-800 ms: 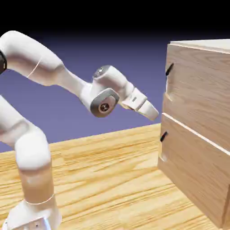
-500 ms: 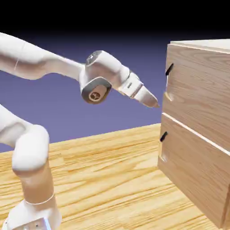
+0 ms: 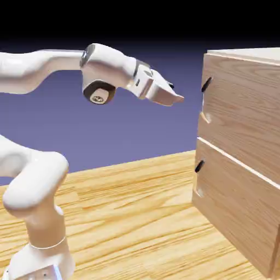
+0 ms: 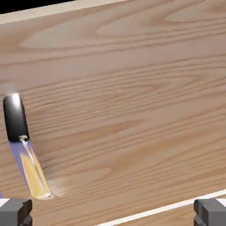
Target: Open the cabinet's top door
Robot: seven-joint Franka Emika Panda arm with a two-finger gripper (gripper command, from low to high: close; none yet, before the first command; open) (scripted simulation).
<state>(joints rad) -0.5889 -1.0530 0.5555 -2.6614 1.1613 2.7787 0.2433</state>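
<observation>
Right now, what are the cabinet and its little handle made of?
The cabinet looks like light wood with a smooth finish: wavy grain lines run across it. The top door's handle looks like dark, glossy metal or plastic, since a bright glint shows near its end.

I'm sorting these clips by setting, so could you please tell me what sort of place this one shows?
It looks like a rendered simulation bench rather than a real room: a white robot arm on a woodgrain table, facing a boxy light-oak cabinet, with only a flat blue-violet backdrop behind.
</observation>
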